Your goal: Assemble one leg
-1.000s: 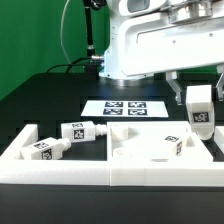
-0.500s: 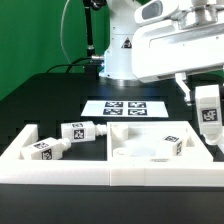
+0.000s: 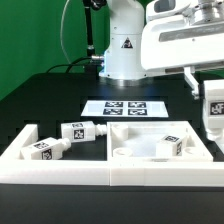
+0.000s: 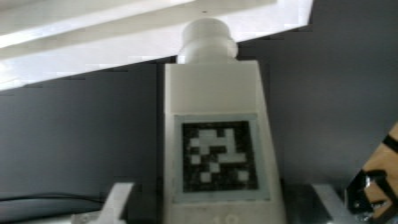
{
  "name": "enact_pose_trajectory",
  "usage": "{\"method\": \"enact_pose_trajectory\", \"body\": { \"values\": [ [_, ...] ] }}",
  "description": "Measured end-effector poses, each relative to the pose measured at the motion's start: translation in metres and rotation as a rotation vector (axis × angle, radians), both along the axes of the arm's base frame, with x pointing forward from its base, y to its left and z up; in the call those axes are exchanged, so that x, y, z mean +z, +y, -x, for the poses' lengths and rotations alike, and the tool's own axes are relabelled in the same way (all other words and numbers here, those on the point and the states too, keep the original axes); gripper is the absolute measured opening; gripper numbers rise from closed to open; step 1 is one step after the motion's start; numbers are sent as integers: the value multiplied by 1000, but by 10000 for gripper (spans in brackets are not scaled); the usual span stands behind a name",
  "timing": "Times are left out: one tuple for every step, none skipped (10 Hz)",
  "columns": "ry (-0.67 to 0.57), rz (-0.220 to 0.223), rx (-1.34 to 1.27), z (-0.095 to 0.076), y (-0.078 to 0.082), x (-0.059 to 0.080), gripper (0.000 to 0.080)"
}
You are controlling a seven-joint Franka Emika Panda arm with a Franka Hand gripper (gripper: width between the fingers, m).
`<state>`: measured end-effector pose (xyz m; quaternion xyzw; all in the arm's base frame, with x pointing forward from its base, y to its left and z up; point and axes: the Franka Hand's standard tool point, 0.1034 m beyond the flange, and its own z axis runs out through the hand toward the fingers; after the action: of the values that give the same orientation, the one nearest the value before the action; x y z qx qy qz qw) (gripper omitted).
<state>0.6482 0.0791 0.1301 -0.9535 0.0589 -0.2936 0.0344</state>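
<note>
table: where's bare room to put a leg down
Bare black table lies at the exterior view's left, between the marker board and the green wall. Crowded in front: three loose legs, the white panel. The held leg hangs at the right.

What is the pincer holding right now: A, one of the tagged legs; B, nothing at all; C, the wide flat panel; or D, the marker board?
A: in the wrist view the pincer clamps a tagged leg from both sides, its round stub pointing away, and the exterior view shows that leg held upright in the air at that view's right.
</note>
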Motion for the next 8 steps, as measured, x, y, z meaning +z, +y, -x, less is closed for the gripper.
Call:
{"method": "enact_pose_trajectory", "body": {
  "values": [
    [0,16,6,1,-8,2,287],
    [2,14,8,1,-6,1,287],
    [3,15,10,2,-5,0,287],
    [3,15,9,2,-6,0,287],
    [4,16,10,2,-6,-1,287],
    [9,36,38,5,-4,-4,287],
    [14,46,52,9,-1,-7,287],
    [13,51,58,11,-1,-8,287]
  ]
}}
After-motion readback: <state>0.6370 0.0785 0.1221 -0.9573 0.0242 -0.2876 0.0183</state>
